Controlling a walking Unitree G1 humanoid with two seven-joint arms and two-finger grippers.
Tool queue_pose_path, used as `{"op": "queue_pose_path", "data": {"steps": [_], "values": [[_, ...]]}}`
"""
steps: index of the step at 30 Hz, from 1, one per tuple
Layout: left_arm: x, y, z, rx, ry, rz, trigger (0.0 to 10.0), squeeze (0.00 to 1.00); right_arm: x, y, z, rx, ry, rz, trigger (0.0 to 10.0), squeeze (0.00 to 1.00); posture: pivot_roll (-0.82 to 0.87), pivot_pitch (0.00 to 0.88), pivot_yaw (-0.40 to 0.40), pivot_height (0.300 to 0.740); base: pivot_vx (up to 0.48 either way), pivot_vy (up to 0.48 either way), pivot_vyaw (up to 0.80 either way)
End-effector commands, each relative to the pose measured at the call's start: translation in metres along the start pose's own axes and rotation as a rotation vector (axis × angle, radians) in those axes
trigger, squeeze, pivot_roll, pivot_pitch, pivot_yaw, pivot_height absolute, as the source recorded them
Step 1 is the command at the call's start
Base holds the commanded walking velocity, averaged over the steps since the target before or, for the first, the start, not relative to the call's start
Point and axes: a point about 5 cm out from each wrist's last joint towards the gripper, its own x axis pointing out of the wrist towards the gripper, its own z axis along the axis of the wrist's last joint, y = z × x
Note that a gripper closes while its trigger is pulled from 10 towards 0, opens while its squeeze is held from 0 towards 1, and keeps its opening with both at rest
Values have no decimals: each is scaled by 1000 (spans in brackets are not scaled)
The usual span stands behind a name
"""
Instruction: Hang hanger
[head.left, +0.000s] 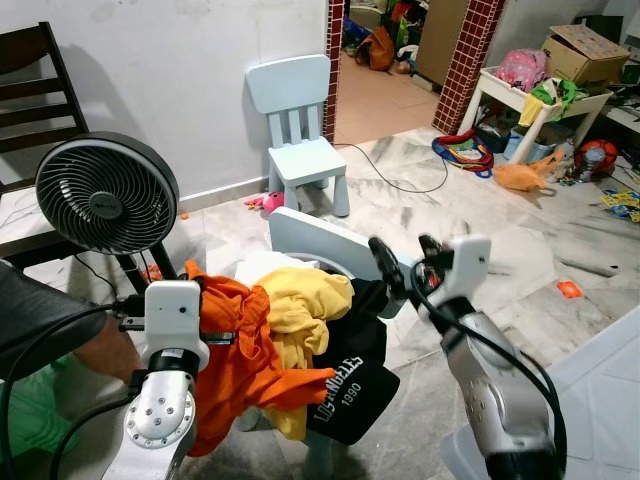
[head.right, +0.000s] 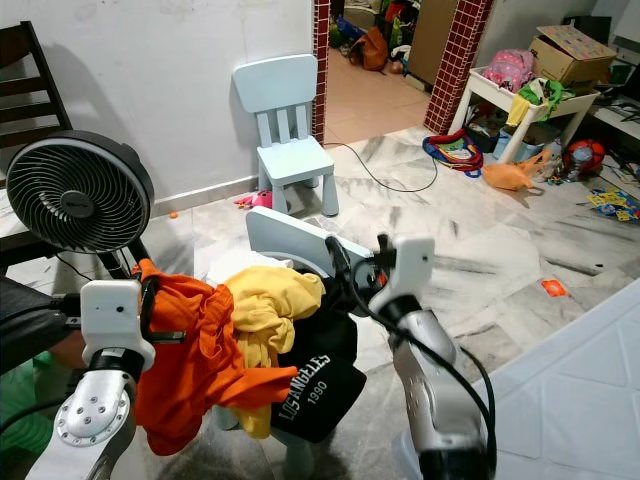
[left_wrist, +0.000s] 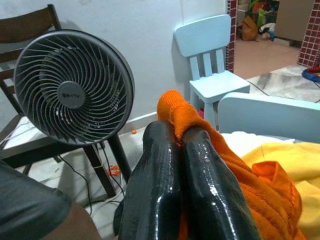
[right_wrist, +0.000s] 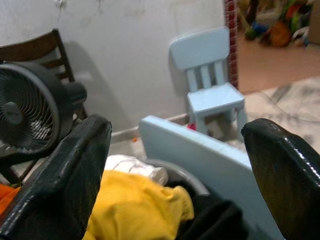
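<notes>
A heap of clothes lies on a light blue chair (head.left: 318, 238) right in front of me: an orange garment (head.left: 235, 360), a yellow one (head.left: 300, 305) and a black one with white lettering (head.left: 350, 385). My left gripper (left_wrist: 175, 131) is shut on a fold of the orange garment, and a tuft of the cloth sticks out past the fingertips. My right gripper (head.left: 408, 262) is open, hovering over the chair's back edge above the black garment, with nothing between its fingers.
A black fan (head.left: 105, 195) stands at the left before a dark wooden chair (head.left: 30, 60). A person's leg shows low on the left. A second small blue chair (head.left: 300, 130) is by the wall. Toys and a white table (head.left: 520, 95) are at the back right.
</notes>
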Motion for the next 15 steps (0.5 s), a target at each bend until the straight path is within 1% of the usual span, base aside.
{"op": "queue_pose_path", "data": {"steps": [1, 2, 3, 5, 6, 9, 15], "values": [[0, 1, 0, 11, -14, 0, 10000, 0, 0, -3, 13, -26, -88, -26, 10000, 0, -12, 18, 8, 740, 0, 0, 0], [1, 0, 0, 18, -21, -2, 10000, 0, 0, -7, 19, -83, -128, -75, 10000, 0, -13, 18, 8, 740, 0, 0, 0], [2, 0, 0, 24, -28, -3, 10000, 0, 2, -12, 23, -95, -155, -115, 10000, 0, -13, 16, 8, 740, 0, 0, 0], [3, -1, 0, 25, -30, -3, 10000, 0, 3, -15, 25, -98, -169, -156, 10000, 0, -14, 14, 8, 740, 0, 0, 0], [4, 0, 0, 25, -34, 1, 10000, 0, 4, -19, 27, -95, -175, -200, 10000, 0, -14, 14, 9, 740, 0, 0, 0], [5, -1, 1, 23, -40, 3, 10000, 0, 5, -19, 25, -56, -164, -212, 10000, 0, -15, 16, 6, 740, 0, 0, 0], [6, -1, 0, 20, -44, 0, 10000, 0, 6, -17, 22, -67, -156, -195, 10000, 0, -17, 16, 6, 740, 0, 0, 0]]}}
